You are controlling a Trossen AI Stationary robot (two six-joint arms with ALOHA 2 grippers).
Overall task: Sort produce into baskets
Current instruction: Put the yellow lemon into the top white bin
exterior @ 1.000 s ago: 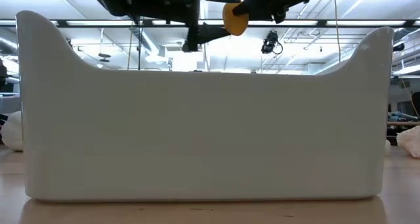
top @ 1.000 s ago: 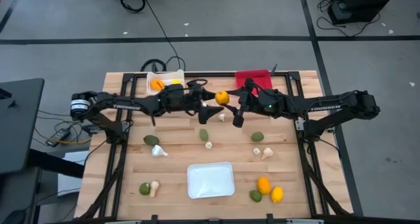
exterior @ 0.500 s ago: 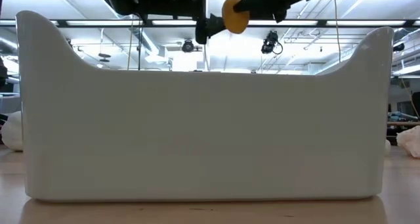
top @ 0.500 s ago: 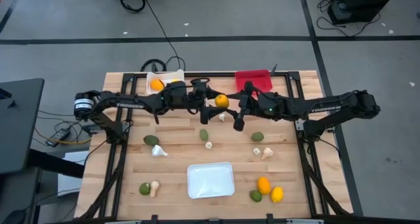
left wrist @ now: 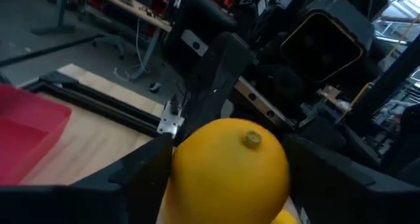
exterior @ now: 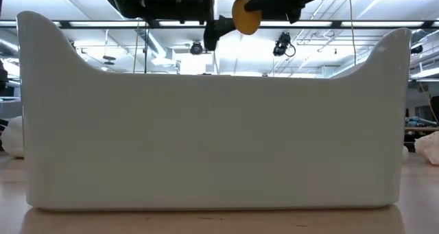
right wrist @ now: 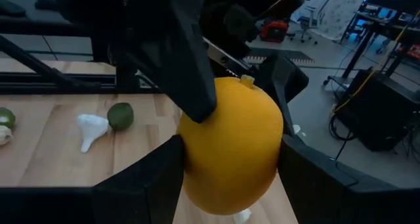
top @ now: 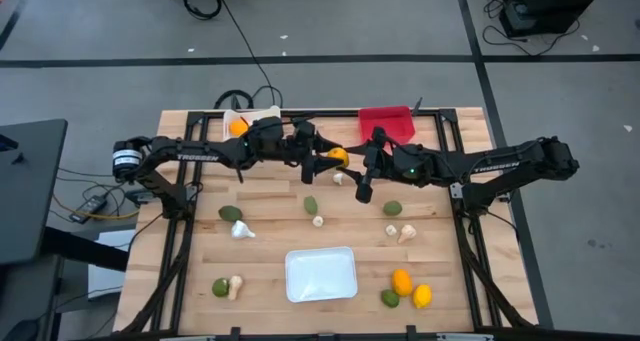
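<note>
A round orange fruit (top: 339, 156) hangs above the table's far middle, between my two grippers. My right gripper (top: 349, 159) is shut on it from the right. My left gripper (top: 327, 160) reaches in from the left, with one finger on each side of the same fruit. The fruit also shows in the low view (exterior: 244, 18), high above the white tray (exterior: 206, 138). The deep white bin (top: 266, 114), holding orange and yellow fruit, and the red bin (top: 387, 120) stand at the far edge. My left gripper has the orange fruit's two sides (left wrist: 187, 165) between its two fingers, level from the table's left. Its fingers (right wrist: 180, 73) lie against the fruit's stem end. The fruit is clear of the table. My right gripper pinches the orange fruit's lower half (right wrist: 197, 168) between its two fingers (right wrist: 154, 178), level from the table's right. The fruit is lifted clear, its stem (right wrist: 247, 81) toward the left gripper.
Green fruits (top: 311, 204) (top: 392, 208) (top: 231, 213) and garlic bulbs (top: 241, 230) (top: 400, 232) lie scattered on the wooden table. The shallow white tray (top: 320, 274) lies near the front middle. An orange, a yellow and a green fruit (top: 405, 288) cluster at front right.
My left gripper has stayed close beside the orange fruit, and its fingers now stand on either side of it. My right gripper has kept the fruit nearly still in the air.
</note>
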